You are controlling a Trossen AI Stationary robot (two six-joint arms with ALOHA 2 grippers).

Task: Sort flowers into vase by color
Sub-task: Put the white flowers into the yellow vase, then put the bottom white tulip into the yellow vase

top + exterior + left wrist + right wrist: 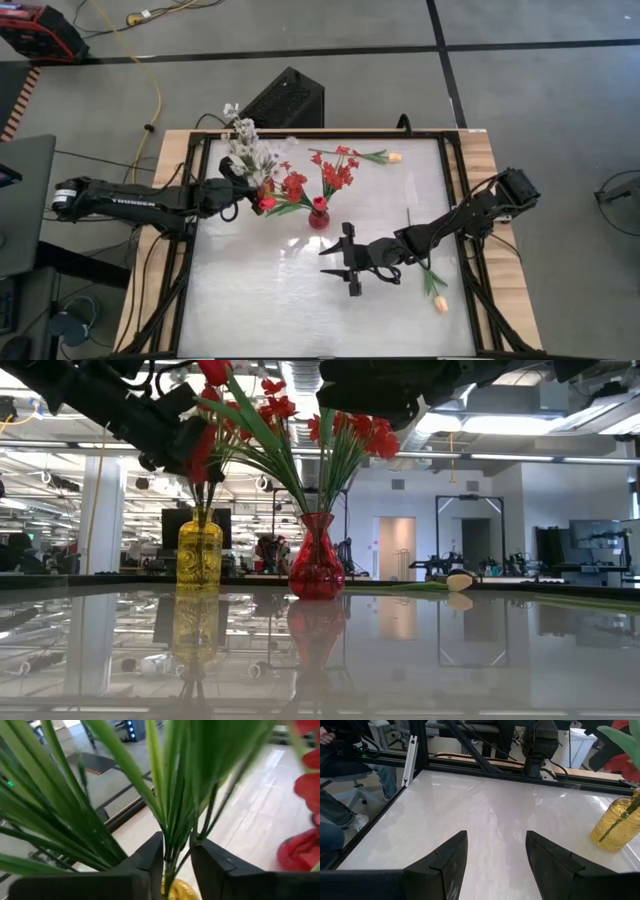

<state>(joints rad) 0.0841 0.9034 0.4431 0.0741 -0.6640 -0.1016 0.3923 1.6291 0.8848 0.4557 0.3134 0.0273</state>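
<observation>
A yellow vase (200,555) stands at the far left of the table and holds white sprays (245,150) and long green leaves. To its right, a red vase (318,215) holds red flowers (338,172). My left gripper (177,855) is just above the yellow vase's mouth (177,891), its fingers slightly apart with green stems (172,851) between them. My right gripper (345,265) hovers open over the table's middle with nothing between its fingers. One peach tulip (440,300) lies flat near the right edge. Another flower with a peach bud (393,157) lies at the far side. My left gripper comes in nearly level from the table's left, with one finger (150,857) on each side of the stems that run down into the yellow vase. A gap shows beside the stems, and I cannot tell whether either finger touches them.
A black frame (195,180) runs around the white tabletop. Red blooms and long leaves (260,430) spread between the two vases beside my left gripper. Bare tabletop (490,815) lies ahead of my right gripper and along the near side.
</observation>
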